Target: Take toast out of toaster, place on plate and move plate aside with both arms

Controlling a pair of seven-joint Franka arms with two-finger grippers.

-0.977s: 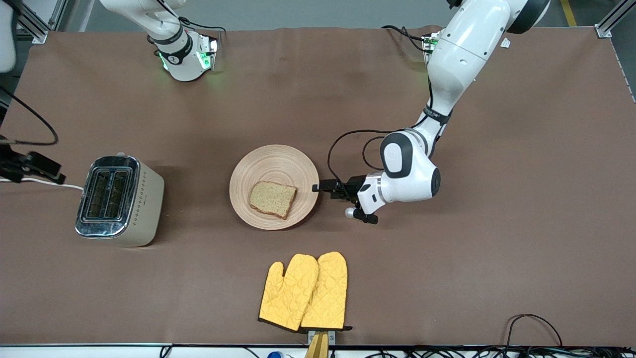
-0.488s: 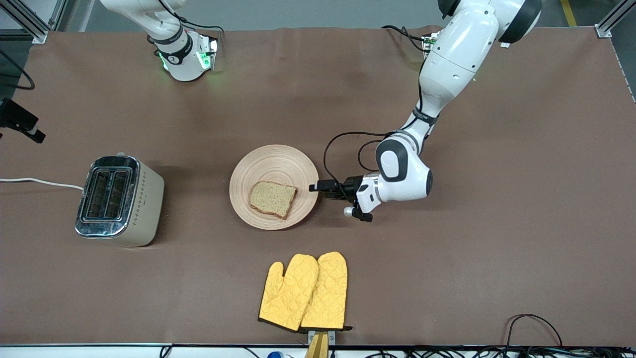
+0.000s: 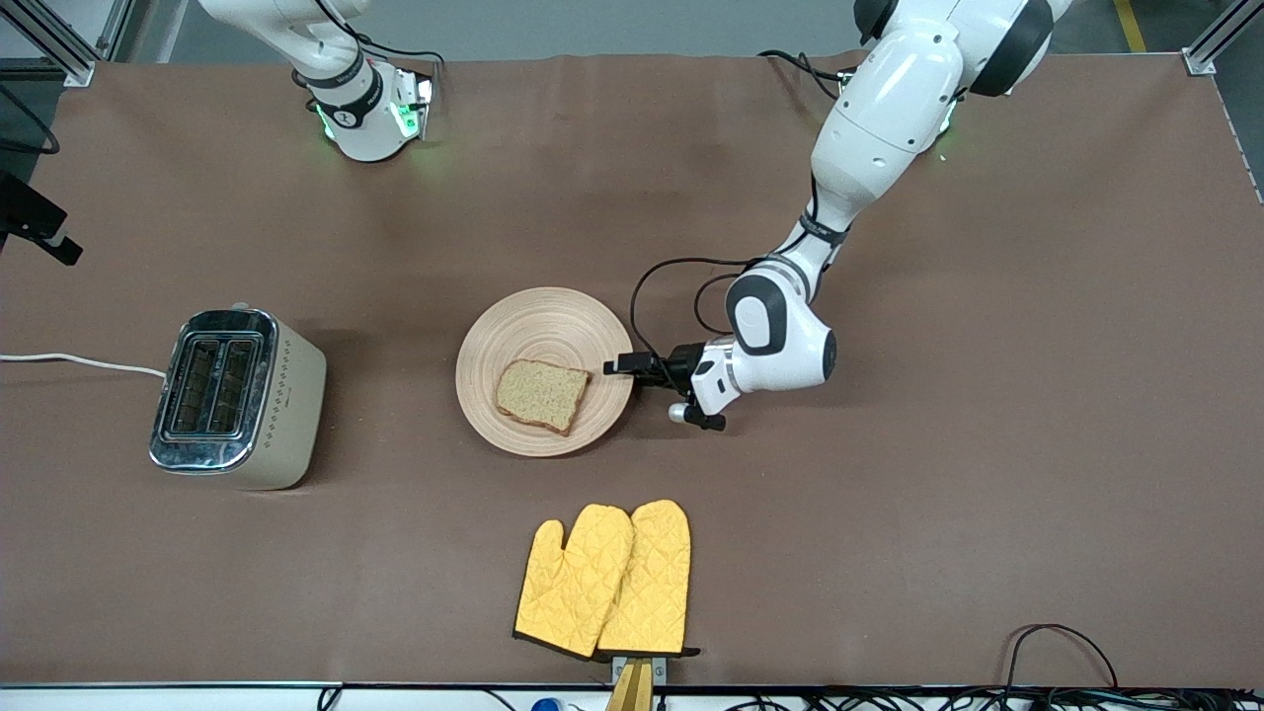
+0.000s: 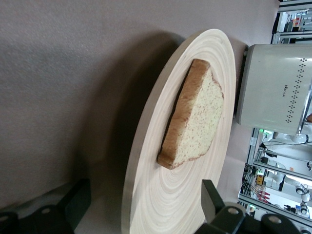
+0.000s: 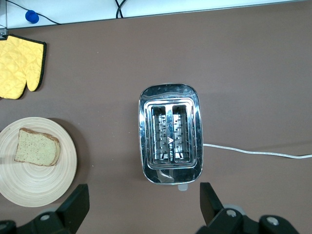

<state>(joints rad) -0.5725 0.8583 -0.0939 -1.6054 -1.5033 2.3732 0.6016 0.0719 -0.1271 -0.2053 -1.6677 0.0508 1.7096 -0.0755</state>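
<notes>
The round wooden plate (image 3: pixel 543 321) lies mid-table with the toast (image 3: pixel 542 395) flat on it, on the part nearer the front camera. My left gripper (image 3: pixel 619 367) is low at the plate's rim on the left arm's side. In the left wrist view the left gripper (image 4: pixel 146 195) is open, one finger under the rim and one over the plate (image 4: pixel 214 53), with the toast (image 4: pixel 195 122) a little way off. My right gripper (image 5: pixel 144 195) is open and empty, high over the table beside the toaster (image 5: pixel 170 134).
The steel toaster (image 3: pixel 237 395) with two empty slots stands toward the right arm's end, its white cord (image 3: pixel 79 360) running off the table. Two yellow oven mitts (image 3: pixel 607 578) lie nearer the front camera than the plate.
My left gripper has slid toward the plate, and its fingers now straddle the rim. The right arm's dark hand at the view's edge has drawn away from the toaster.
</notes>
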